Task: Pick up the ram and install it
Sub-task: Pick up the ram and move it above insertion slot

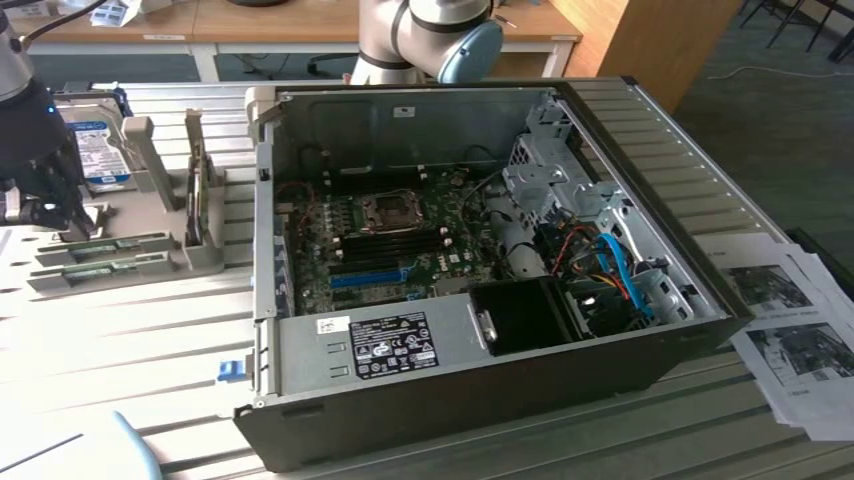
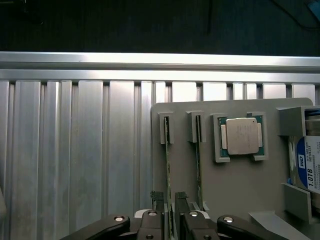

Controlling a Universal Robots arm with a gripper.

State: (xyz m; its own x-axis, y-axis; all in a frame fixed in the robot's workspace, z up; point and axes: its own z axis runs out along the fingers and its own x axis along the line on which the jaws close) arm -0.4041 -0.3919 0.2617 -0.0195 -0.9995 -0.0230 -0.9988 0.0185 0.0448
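Fingers of the gripper (image 2: pixel 169 201) stand narrowly apart, one on each side of the ram (image 2: pixel 169 160). We see thin slivers of gap between them and the board, so nothing is gripped. The ram stands on edge in a slot of the grey holder (image 2: pixel 240 200), beside a second green strip (image 2: pixel 198 160). A processor (image 2: pixel 242 136) and a hard drive (image 2: pixel 310 170) sit on the same holder. The open computer case (image 1: pixel 467 400) lies well apart, toward the exterior view's right, its motherboard (image 1: pixel 387 240) exposed.
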